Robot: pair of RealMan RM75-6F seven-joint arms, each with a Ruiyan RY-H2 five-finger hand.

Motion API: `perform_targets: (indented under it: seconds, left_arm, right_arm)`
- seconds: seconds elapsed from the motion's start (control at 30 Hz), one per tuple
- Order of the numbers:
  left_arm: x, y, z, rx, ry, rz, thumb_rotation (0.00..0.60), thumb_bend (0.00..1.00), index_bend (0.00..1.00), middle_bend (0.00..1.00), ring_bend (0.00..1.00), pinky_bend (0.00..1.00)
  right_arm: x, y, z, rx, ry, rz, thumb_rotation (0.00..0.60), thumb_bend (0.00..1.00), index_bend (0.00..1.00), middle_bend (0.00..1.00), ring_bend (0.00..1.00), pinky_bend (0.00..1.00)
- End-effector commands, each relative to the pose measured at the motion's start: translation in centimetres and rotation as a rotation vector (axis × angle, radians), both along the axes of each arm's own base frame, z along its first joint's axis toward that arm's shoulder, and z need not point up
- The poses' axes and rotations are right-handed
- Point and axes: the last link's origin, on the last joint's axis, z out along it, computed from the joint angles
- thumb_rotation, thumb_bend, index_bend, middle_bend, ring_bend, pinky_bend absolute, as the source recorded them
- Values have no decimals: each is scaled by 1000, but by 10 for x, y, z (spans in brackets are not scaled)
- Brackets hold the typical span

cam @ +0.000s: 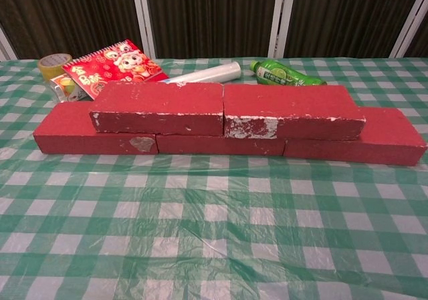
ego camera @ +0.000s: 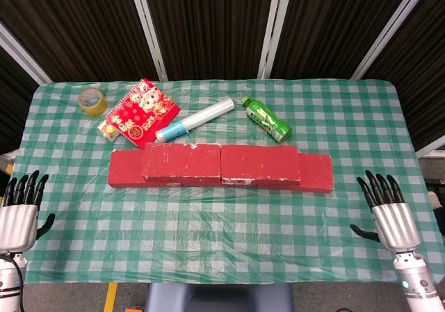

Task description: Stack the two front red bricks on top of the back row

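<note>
Two upper red bricks (cam: 227,109) are sitting end to end atop the back row (cam: 221,139). Left hand (ego camera: 19,215) and right hand (ego camera: 389,211) are hovering wide, empty, well apart from the row. Bricks likely rigid, rough, heavy; grip across long sides.

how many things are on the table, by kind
red bricks: 5, two upper ones stacked on a bottom row of three
green bottle: 1
tape roll: 1
red calendar: 1
plastic roll: 1
small packet: 1
total: 10
</note>
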Motion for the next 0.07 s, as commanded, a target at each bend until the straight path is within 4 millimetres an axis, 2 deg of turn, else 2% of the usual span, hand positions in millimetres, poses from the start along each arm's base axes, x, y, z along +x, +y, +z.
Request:
perform_targets:
  seconds: [0.03,0.07]
  left_arm:
    - [2,-1,-2,-8,5,-4,600,293,0,0,0,15]
    - [3,-2,-3,-9,5,-4,600,293,0,0,0,14]
  right_arm:
    - [-2,7,0,3,-39,-2,527,11,0,0,0,0]
    - [-3,7,-2,15,-40,-5,527,12,0,0,0,0]
